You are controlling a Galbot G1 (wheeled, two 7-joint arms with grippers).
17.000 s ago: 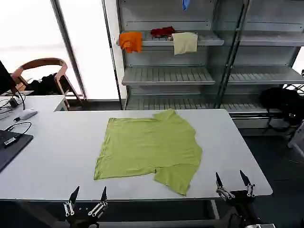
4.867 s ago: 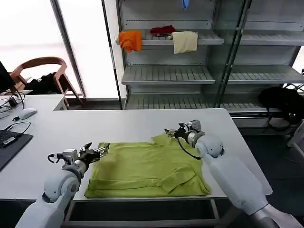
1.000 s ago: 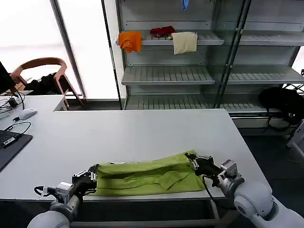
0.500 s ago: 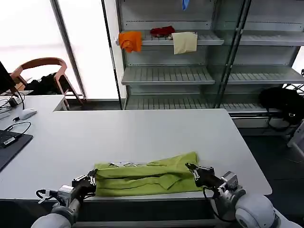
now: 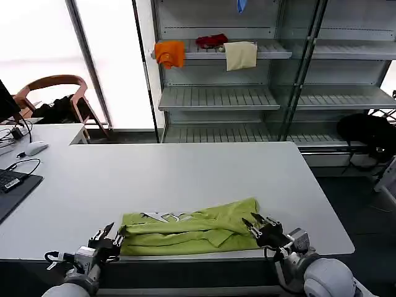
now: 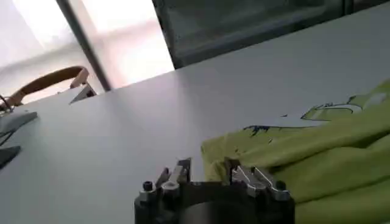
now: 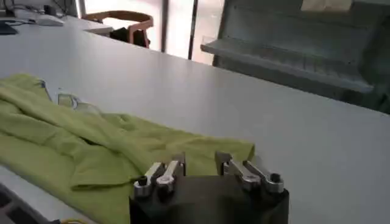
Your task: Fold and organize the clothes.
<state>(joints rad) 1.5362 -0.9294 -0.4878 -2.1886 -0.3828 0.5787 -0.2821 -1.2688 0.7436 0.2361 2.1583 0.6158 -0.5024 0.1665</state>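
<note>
The lime-green T-shirt (image 5: 192,232) lies folded into a long band along the near edge of the white desk (image 5: 185,173), running left to right, with a pale print showing on its far left part. The fabric is bunched into several lengthwise folds, and its right end rises to a small corner.

The left gripper (image 5: 110,235) sits low at the shirt's left end, just beside the cloth; in the left wrist view its fingers (image 6: 177,176) stand apart with nothing between them, and the shirt's folded edge (image 6: 292,152) lies right in front. The right gripper (image 5: 258,224) is at the shirt's right end, at the near right edge of the cloth; in the right wrist view its fingers (image 7: 161,173) are likewise spread and empty, with the green fabric (image 7: 91,146) spreading out ahead of them.

On a shelf (image 5: 210,54) far behind the desk hang an orange cloth (image 5: 170,53) and a cream cloth (image 5: 241,55).
</note>
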